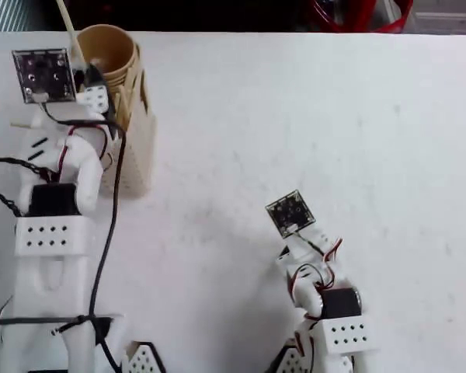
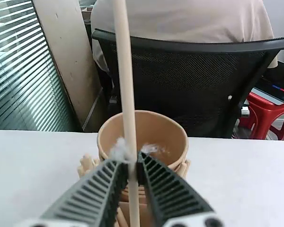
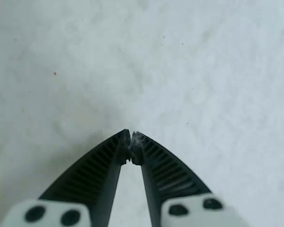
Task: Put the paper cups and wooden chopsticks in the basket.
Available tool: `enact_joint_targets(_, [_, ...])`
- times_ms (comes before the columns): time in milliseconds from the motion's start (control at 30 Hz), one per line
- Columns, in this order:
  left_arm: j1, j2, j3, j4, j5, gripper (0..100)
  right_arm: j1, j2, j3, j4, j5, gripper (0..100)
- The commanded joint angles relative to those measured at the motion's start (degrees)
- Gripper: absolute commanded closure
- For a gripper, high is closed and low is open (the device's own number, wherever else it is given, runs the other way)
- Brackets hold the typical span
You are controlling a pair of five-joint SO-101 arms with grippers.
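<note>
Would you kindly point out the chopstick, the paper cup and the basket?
chopstick (image 2: 124, 71), left wrist view, middle of its shaft.
paper cup (image 2: 170, 137), left wrist view, inner wall.
basket (image 1: 137, 148), high view, side wall.

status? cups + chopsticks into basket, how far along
Done: paper cups sit nested in the basket. In hand: left gripper is shut on a chopstick, upright by the cups' rim; its lower end is hidden. Left: release it into the basket. A pale sliver beside that arm may be another chopstick; cannot tell. Right gripper is shut, empty, over bare table.
</note>
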Motion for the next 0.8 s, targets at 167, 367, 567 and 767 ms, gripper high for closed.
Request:
enact_joint_targets(167, [-2.0, -3.9, 3.8, -0.1, -0.4, 79, 0.2, -0.5, -0.4, -0.3, 0.5, 98.1])
enact_joint_targets(367, [-2.3, -20.4, 4.0, 9.4, -0.7, 79, 0.1, -0.5, -0.4, -0.3, 0.5, 98.1])
enact_joint_targets(567, [-2.3, -41.6, 8.5, 23.3, -0.8, 79, 0.6, -0.6, -0.7, -0.3, 0.5, 98.1])
enact_joint_targets(767, [-2.4, -61.9, 26.3, 24.7, -0.9, 79, 3.1, -5.2, -3.9, 4.9, 0.4, 98.1])
